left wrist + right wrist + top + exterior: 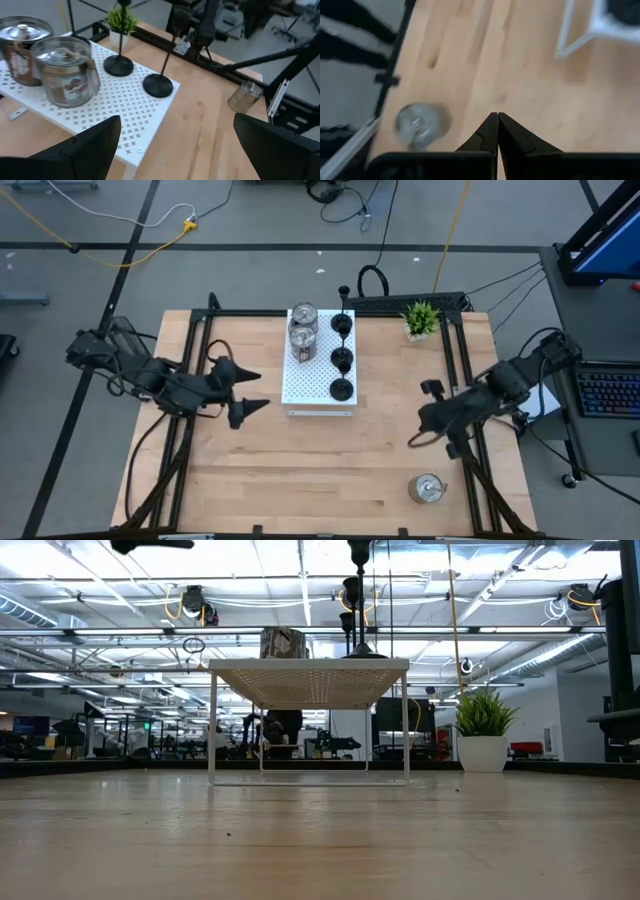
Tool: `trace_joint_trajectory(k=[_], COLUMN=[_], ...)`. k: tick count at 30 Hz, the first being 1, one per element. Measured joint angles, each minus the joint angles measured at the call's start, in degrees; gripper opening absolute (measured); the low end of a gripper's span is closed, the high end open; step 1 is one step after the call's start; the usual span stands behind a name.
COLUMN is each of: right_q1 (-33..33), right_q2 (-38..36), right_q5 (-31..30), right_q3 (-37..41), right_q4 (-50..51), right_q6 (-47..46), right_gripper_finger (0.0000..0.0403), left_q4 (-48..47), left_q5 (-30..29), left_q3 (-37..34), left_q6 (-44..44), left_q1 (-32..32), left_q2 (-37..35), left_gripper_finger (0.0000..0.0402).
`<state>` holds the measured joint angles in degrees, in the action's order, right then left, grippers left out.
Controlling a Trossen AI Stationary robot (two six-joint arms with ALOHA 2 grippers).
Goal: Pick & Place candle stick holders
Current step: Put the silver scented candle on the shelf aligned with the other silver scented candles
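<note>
On the white perforated board (318,398) stand three black goblet-shaped candle stick holders (342,360) in a row. Beside them are two glass jars with silver lids (302,328), also seen in the left wrist view (67,70). A third lidded jar (428,488) stands on the bare wood near the table's front right corner (421,125). My left gripper (252,390) hovers open just left of the board, pointing at it (177,120). My right gripper (412,442) is shut with nothing in it, above the wood between the board and the lone jar.
A small green potted plant (421,318) stands at the back right of the table. The board rests on thin white legs (212,730), raised above the wood. Black frame rails (465,380) run along both table sides. Bare wood lies in front of the board.
</note>
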<state>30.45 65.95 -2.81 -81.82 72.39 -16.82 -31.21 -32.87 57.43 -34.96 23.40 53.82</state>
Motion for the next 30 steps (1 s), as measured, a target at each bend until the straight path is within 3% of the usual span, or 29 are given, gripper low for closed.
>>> trace_joint_trajectory(k=[7, 14, 23, 30], right_q1=[4.1, 5.4, 7.5, 9.8], right_q2=[7.1, 11.6, 12.2, 12.1], right_q5=[7.2, 12.0, 12.1, 12.1], right_q3=[-2.2, -2.2, -2.2, -1.6], right_q4=[5.2, 6.9, 5.4, 3.3], right_q6=[-13.9, -31.3, -51.9, -60.5], right_gripper_finger=[0.0004, 0.0043, 0.0139, 0.0228], left_q4=[3.0, 3.0, 2.5, 2.1], left_q5=[-0.8, -1.3, -1.7, -1.8], left_q3=[-8.8, -14.6, -17.5, -17.5], left_q6=[2.9, 3.1, 3.9, 5.2], left_q1=[0.0, 0.0, 0.0, -0.1], left_q2=[-10.1, -18.4, -23.2, -23.6], left_gripper_finger=[0.0395, 0.0395, 0.0395, 0.0395])
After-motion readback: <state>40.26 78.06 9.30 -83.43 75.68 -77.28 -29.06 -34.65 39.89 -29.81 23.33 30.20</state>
